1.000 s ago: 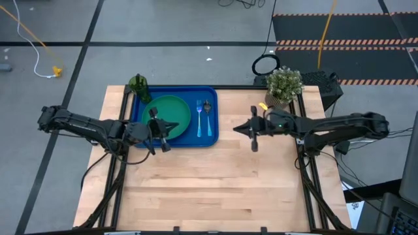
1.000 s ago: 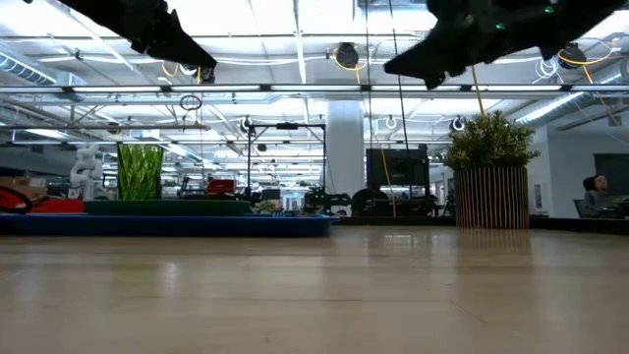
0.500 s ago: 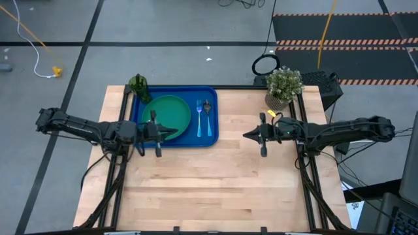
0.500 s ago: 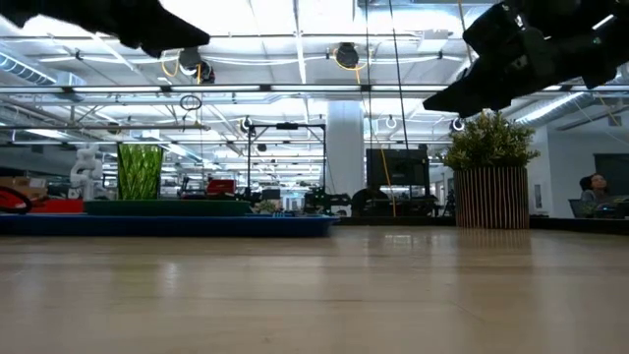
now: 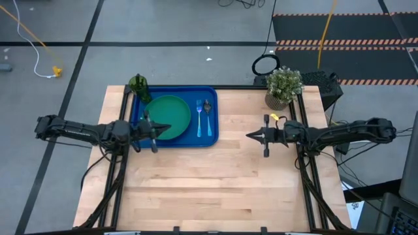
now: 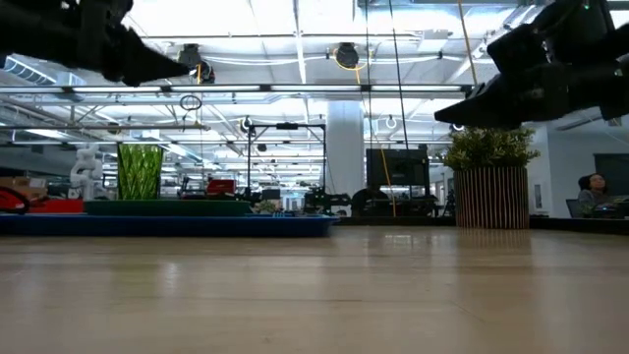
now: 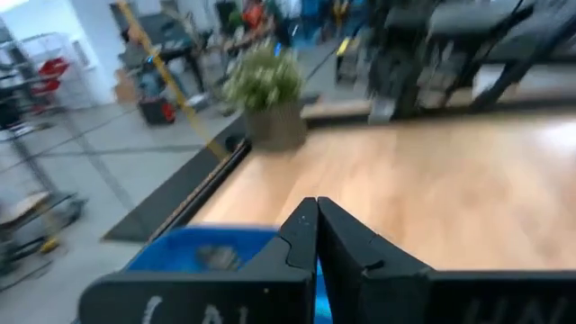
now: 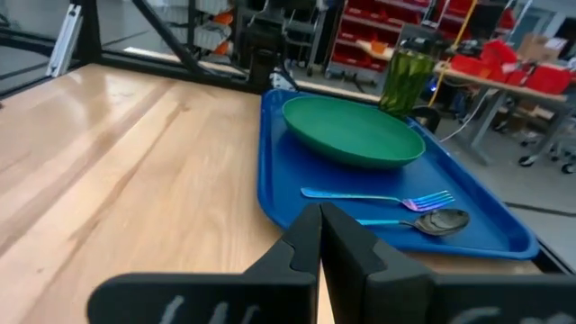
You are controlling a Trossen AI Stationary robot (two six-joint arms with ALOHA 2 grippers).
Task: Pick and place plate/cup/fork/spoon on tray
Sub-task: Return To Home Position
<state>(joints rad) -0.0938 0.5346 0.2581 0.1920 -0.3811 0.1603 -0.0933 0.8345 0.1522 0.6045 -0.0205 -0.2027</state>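
The blue tray (image 5: 210,98) lies at the table's far left. On it rest the green plate (image 5: 168,114), the pale fork (image 5: 199,119) and the dark-bowled spoon (image 5: 208,112). The dark-green cup (image 5: 138,85) stands upright at the tray's far left corner. The right wrist view shows them too: plate (image 8: 353,132), cup (image 8: 407,79), fork (image 8: 378,196), spoon (image 8: 423,220). My left gripper (image 5: 167,128) is shut and empty, high above the plate's near edge. My right gripper (image 5: 249,136) is shut and empty, above bare wood to the right of the tray.
A potted plant (image 5: 284,85) stands at the table's far right corner, beyond my right arm. The wooden table (image 5: 209,183) stretches bare from the middle to the near edge. The room behind holds shelves and equipment.
My left gripper has drawn back toward the table's left edge, still over the plate. My right gripper has drawn back toward the table's right edge and sunk a little. The dishes on the tray have stayed put.
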